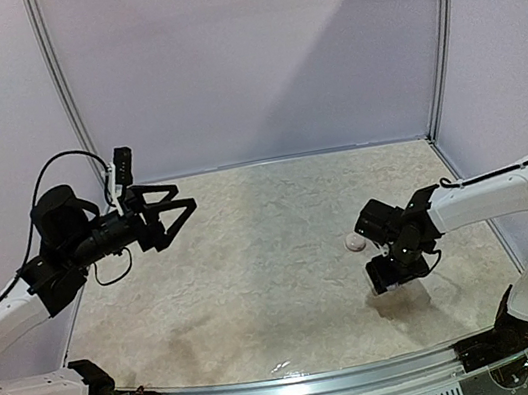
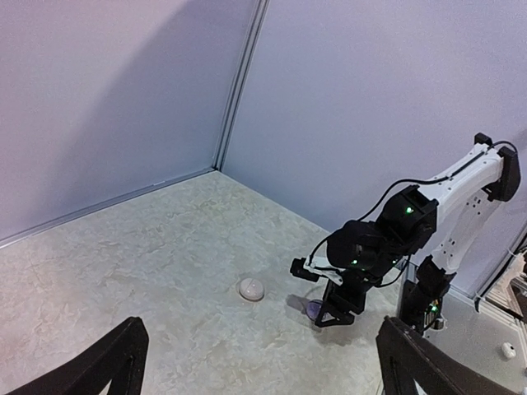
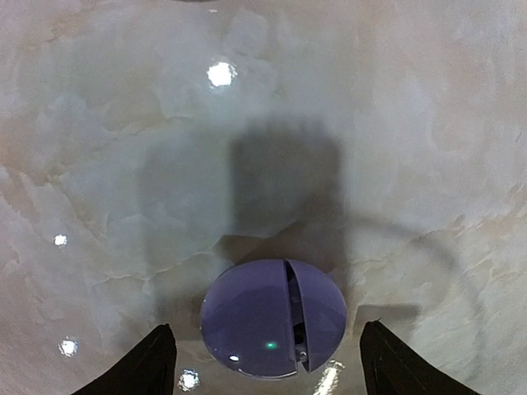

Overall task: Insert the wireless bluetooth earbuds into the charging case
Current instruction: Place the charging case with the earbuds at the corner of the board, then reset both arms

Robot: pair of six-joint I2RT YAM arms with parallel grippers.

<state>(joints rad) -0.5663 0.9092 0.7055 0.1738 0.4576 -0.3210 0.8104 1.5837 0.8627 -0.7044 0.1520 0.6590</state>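
Note:
The charging case (image 3: 263, 321) is a round lavender pebble lying on the table, its lid ajar along a dark slit. It also shows in the left wrist view (image 2: 314, 309), under the right arm's head. My right gripper (image 3: 272, 366) points down over it, open, with one finger on each side and not touching it; it also shows in the top view (image 1: 395, 277). My left gripper (image 1: 181, 211) is open and empty, held high at the far left; its fingertips frame the left wrist view (image 2: 259, 358). No earbuds are visible.
A small whitish domed object (image 1: 355, 241) lies on the table just left of the right gripper, also in the left wrist view (image 2: 250, 288); I cannot tell what it is. Purple walls enclose the marbled table (image 1: 254, 260) at the back and sides.

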